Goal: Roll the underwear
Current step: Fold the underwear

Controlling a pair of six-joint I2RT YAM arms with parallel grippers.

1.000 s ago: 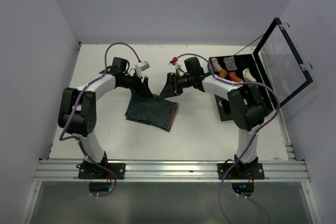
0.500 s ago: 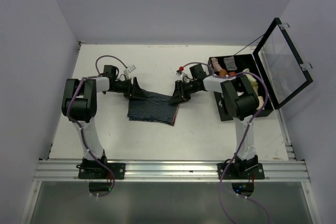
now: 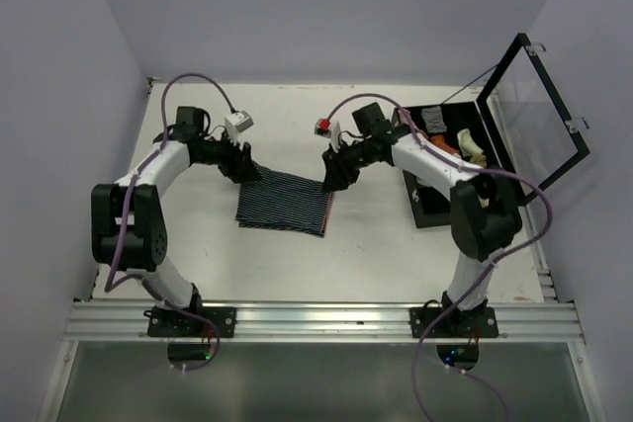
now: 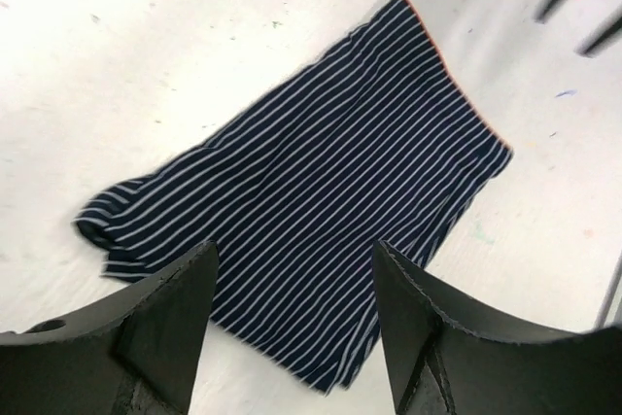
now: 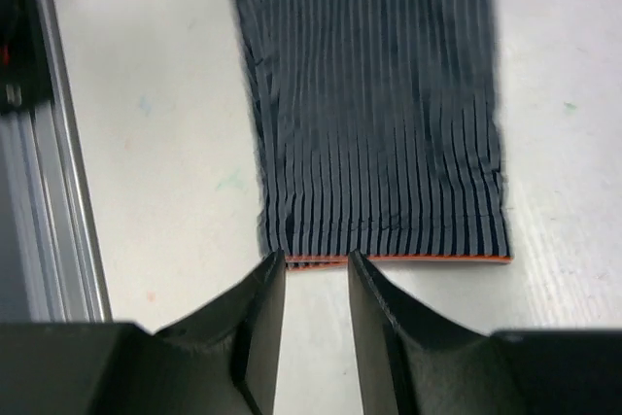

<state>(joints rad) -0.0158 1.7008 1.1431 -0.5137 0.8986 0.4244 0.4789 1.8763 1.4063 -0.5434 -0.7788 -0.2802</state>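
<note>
Shifted since half a second ago: both arms in new poses, grippers drawn up off the far corners of the striped underwear (image 3: 284,202). Lying flat on the white table (image 3: 376,254) between the two arms (navy with pale stripes, orange waistband along the right edge); well apart from the open black case (image 3: 423,212) at the right. Left gripper (image 3: 242,167) over the cloth's far left corner, fingers (image 4: 165,318) spread wide, holding nothing; right gripper (image 3: 331,177) at the waistband edge, fingers (image 5: 262,318) a narrow gap apart, pinching nothing.
</note>
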